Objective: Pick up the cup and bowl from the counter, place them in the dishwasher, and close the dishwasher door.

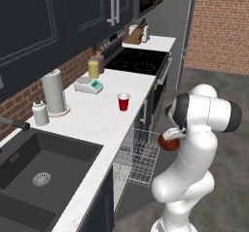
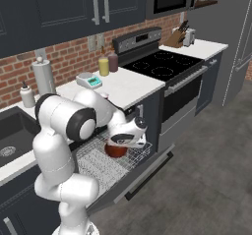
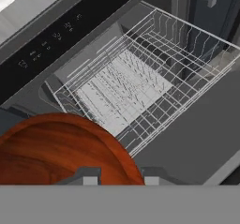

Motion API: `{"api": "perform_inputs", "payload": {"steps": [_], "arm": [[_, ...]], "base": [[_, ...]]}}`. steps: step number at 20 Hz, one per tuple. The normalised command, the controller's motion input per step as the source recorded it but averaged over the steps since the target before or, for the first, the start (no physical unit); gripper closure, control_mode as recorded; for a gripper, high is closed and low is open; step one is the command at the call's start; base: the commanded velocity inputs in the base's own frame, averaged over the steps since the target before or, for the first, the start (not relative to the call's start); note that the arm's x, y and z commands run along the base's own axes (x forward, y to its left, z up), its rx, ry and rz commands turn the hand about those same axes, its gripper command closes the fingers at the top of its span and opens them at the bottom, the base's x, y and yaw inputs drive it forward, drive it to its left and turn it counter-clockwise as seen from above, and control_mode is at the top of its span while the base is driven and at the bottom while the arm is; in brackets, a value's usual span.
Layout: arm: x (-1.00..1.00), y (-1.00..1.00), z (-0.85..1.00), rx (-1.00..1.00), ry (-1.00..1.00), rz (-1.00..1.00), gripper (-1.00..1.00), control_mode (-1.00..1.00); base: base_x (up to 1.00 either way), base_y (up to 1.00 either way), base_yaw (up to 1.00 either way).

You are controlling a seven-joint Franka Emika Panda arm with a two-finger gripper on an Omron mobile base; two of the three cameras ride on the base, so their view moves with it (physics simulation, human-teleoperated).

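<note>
The wire rack (image 3: 136, 87) lies open and unobstructed below the bowl (image 3: 51, 148).

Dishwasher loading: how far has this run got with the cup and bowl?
Already done: the dishwasher door is down and the wire rack pulled out, with nothing in it yet. In hand: the hand holds the bowl by its rim above the rack. Left: set the bowl in, fetch the cup from the counter, load it, then shut the door.
</note>
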Motion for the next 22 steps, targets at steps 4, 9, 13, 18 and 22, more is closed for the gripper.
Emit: {"api": "perform_inputs", "payload": {"steps": [4, 9, 13, 18, 22], "arm": [[0.03, 0.17, -0.11, 0.00, 0.00, 0.00, 1.00, -1.00], [0.12, 0.09, -0.06, 0.00, 0.00, 0.00, 1.00, -1.00], [0.22, 0.01, -0.14, 0.00, 0.00, 0.01, 1.00, -1.00], [0.13, 0.00, -0.22, 0.00, -0.01, 0.03, 1.00, -1.00], [0.16, 0.00, -0.26, 0.00, -0.03, 0.03, 1.00, -1.00]], "base": [[0.00, 0.00, 0.00], [0.00, 0.00, 0.00], [0.00, 0.00, 0.00], [0.00, 0.00, 0.00], [0.00, 0.00, 0.00]]}}
